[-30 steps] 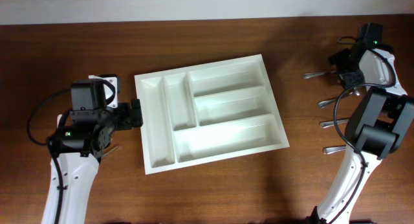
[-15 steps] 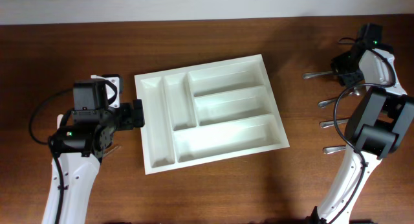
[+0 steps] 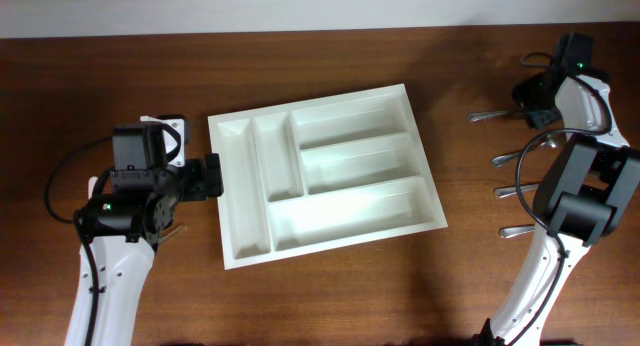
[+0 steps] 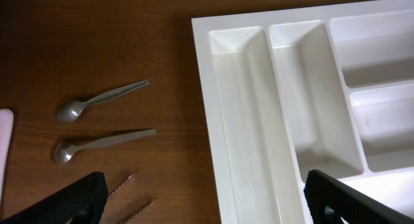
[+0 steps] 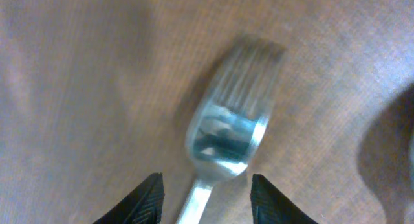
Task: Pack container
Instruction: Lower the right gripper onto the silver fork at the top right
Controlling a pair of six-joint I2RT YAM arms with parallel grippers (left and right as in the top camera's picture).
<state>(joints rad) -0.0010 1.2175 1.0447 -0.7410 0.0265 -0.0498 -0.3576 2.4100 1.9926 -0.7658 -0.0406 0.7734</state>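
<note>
The container [image 3: 340, 211], a large white tray with five empty compartments, lies mid-table, and its left end fills the right half of the left wrist view [image 4: 246, 120]. My left gripper [image 3: 210, 174] hangs open and wide over the tray's left rim [image 4: 207, 208], holding nothing. My right gripper [image 3: 533, 94] is at the far right over a metal fork [image 3: 485, 116]. In the right wrist view the fork [image 5: 226, 130] lies on the wood, tines pointing away. Its handle runs between the parted fingertips [image 5: 206, 201] with a gap on each side.
Three more pieces of cutlery [image 3: 510, 191] lie in a row below the fork, beside the right arm. Left of the tray lie two teaspoons [image 4: 100, 100] and, nearer my left gripper, two thin twisted rods [image 4: 126, 182]. A white wall borders the table's far edge.
The right gripper's jaws have narrowed around the fork's handle and the gripper has shifted slightly. The left arm has edged a little toward the tray.
</note>
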